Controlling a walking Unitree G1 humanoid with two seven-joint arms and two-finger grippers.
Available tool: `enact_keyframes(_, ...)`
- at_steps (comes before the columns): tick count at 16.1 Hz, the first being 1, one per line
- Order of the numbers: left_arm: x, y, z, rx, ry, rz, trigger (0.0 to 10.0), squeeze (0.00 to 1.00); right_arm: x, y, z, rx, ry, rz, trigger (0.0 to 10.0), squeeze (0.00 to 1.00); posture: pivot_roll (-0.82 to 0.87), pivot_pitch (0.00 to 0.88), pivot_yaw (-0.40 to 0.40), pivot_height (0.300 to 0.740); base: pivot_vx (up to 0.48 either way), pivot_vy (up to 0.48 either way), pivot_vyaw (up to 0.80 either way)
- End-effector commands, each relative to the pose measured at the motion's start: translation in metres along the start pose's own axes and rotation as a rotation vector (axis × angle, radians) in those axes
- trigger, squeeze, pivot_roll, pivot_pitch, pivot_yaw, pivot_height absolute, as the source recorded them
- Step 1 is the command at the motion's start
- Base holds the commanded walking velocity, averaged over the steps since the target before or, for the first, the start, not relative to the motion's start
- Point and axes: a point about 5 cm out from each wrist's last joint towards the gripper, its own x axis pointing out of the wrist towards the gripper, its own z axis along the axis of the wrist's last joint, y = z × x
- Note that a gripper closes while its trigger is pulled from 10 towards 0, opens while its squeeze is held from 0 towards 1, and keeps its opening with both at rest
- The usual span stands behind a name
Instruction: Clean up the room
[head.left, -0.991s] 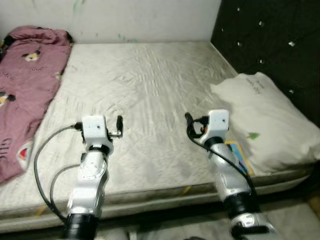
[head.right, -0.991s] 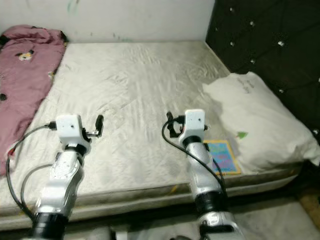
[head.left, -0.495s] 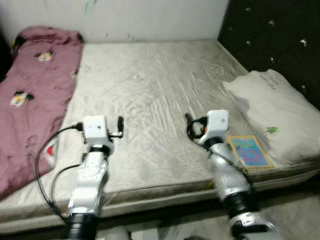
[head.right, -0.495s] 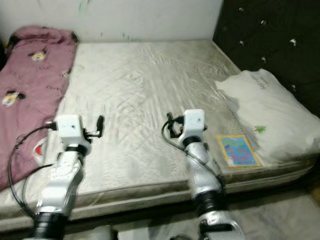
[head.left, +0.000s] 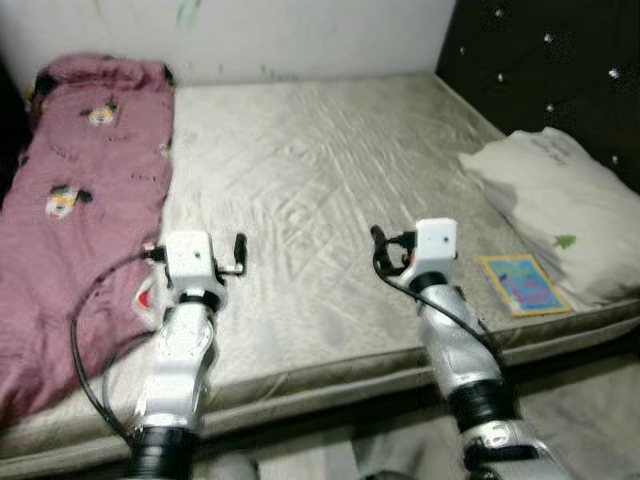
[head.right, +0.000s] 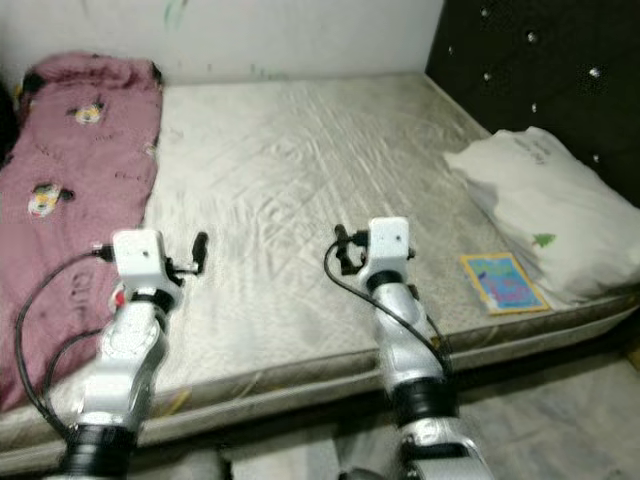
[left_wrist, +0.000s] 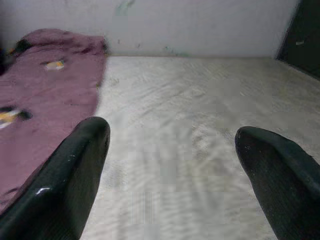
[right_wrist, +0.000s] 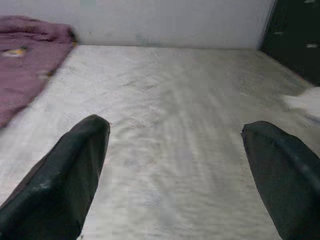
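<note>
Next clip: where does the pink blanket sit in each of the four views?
Left eye view: the pink blanket runs down the bed's left side, by the left arm.
Right eye view: same place, at the left edge.
Left wrist view: beyond one finger, against the wall.
Right wrist view: far corner, by the wall.
Shared landmark: the white wall behind the bed.

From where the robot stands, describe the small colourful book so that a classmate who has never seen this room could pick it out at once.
Start at the wide bed with its pale wrinkled sheet and go to the end by the dark padded headboard, on the robot's right. There a white pillow lies near the bed's front edge, and the book lies flat beside it. It alone is small, yellow-bordered, with a blue and pink cover.
</note>
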Motion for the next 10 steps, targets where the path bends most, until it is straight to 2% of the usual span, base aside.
enact_keyframes(1, 0.0008, 0.0025, 0.0037, -0.010, -0.010, 0.011, 10.0, 0.00, 0.0029, 0.0009, 0.0059, -0.012, -0.016, 0.010, 10.0, 0.00, 0.12, 0.000, -0.040, 0.740, 0.000, 0.480, 0.00)
enact_keyframes(10, 0.0010, 0.0019, 0.0031, -0.016, -0.002, 0.021, 10.0, 0.00, 0.0040, 0.0010, 0.0054, -0.028, -0.011, 0.017, 10.0, 0.00, 0.12, 0.000, -0.042, 0.740, 0.000, 0.480, 0.00)
